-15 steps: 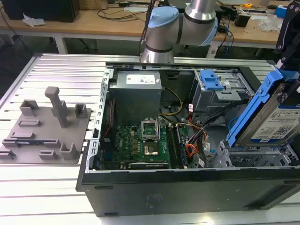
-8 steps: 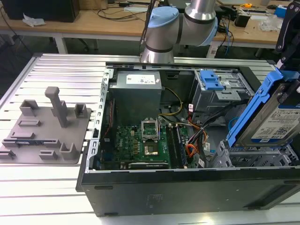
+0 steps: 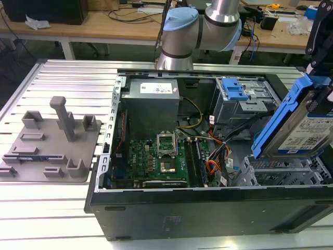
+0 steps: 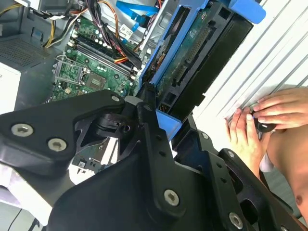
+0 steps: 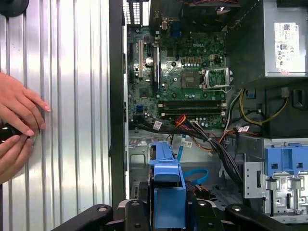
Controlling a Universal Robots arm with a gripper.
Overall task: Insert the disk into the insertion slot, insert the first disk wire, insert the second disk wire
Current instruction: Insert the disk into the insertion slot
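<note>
Inspecting the open computer case (image 3: 171, 208) on the slotted metal table (image 3: 62, 213), we find the gripper (image 5: 168, 211) clamped on the disk (image 3: 304, 127), gripping it by the sides of its blue carrier (image 5: 168, 183).

In the exterior view the disk hangs at three o'clock of the case. It is tilted, with the label facing the camera and the upper end leaning toward one o'clock. The insertion slot (image 3: 281, 174), a grey perforated cage, lies directly beneath it at about four o'clock. The disk is not seated, and we cannot tell whether its lower edge touches the cage.

A bay bearing a blue latch (image 3: 234, 89) stands at one o'clock. The power supply (image 3: 151, 99) sits at eleven o'clock and the motherboard (image 3: 156, 159) at nine. A cable bundle (image 3: 216, 156) of black and orange leads runs between the motherboard and the slot.

A grey fixture plate (image 3: 49, 140) lies just beside the case wall at nine o'clock. The arm's base (image 3: 177, 31) rises at twelve o'clock.

In the first wrist view, a person's hands (image 5: 19, 110) rest on the table outside the case, with the fingertips around a small dark object (image 5: 7, 132).
</note>
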